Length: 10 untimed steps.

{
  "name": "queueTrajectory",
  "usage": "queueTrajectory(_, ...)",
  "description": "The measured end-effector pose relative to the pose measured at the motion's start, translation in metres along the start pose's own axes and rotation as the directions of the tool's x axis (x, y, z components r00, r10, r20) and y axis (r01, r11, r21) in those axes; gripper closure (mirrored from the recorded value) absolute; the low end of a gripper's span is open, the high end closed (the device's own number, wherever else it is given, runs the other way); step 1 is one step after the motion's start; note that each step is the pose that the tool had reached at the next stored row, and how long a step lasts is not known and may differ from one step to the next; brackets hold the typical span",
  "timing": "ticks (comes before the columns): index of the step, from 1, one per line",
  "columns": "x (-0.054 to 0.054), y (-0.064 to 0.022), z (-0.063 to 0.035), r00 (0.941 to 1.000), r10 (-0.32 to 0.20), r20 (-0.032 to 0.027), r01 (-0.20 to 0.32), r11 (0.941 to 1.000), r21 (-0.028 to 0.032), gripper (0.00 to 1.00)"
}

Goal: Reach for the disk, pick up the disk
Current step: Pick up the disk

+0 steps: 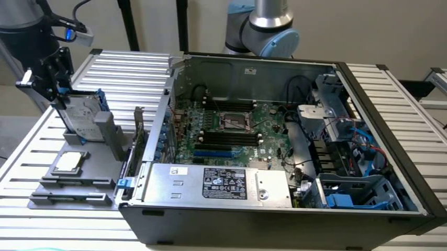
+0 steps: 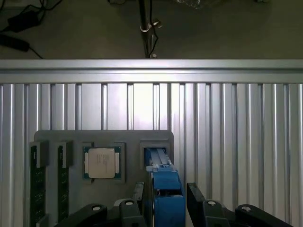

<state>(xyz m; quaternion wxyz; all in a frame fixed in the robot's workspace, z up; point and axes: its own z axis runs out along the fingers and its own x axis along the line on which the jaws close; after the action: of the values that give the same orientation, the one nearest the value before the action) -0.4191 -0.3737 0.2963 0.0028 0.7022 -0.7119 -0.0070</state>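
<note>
Straddling the upright disk (image 1: 84, 116) in the grey holder (image 1: 104, 137), the pincer (image 2: 165, 195) is clenched or released: cannot tell.

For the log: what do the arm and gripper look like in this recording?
The arm has silver-grey tube segments and a joint with a pale blue cap. Its dark wrist end carries black cables and a blue connector. The gripper is matt black and angular, with small silver screws.

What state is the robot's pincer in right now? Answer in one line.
Pincer: set over the top edge of the upright disk; whether it has clamped shut on it cannot be told.
</note>
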Motion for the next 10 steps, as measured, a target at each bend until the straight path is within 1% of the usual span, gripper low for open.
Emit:
queueTrajectory(7, 0.0001, 0.0, 0.0014, 1.0, 0.0, -0.0001, 0.0, 1.0, -0.0002, 0.52)
queueTrajectory(8, 0.0001, 0.0, 0.0016, 1.0, 0.0, -0.0001, 0.0, 1.0, -0.0001, 0.54)
queueTrajectory(10, 0.0001, 0.0, 0.0018, 1.0, 0.0, -0.0001, 0.0, 1.0, -0.0001, 0.54)
